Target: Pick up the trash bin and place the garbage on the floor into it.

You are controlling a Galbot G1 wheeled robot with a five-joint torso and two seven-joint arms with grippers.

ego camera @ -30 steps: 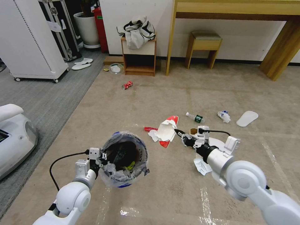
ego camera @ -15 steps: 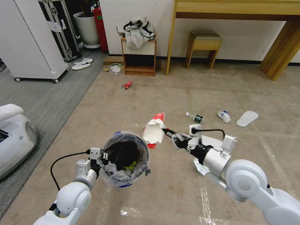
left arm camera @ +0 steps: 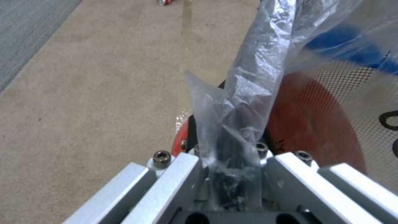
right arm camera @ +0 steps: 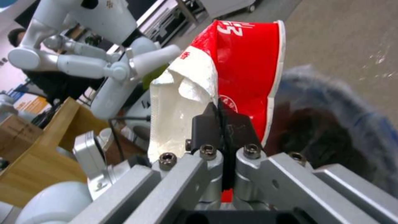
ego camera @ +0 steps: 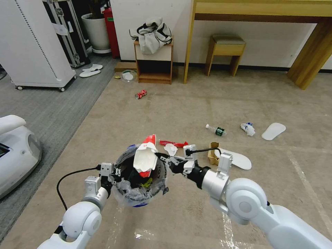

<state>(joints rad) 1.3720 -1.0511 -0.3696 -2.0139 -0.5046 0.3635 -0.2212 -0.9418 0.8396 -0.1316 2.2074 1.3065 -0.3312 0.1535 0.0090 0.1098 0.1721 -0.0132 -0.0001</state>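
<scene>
We are holding a wrapper over the bin
Our right gripper (ego camera: pixel 159 156) is pinching the red-and-white wrapper (ego camera: pixel 145 159) above the trash bin (ego camera: pixel 140 199), whose liner-covered rim our left gripper (ego camera: pixel 116 174) is clamping

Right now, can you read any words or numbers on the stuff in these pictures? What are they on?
"53", or digits much like it: white print near the top edge of the red and white wrapper held by the right gripper.
One red character beside it on the wrapper: too blurred to read.
Black marks on the trash bin, pinched at its rim by the left gripper: cut off, unreadable.
Green label on the bottle: too small.
</scene>
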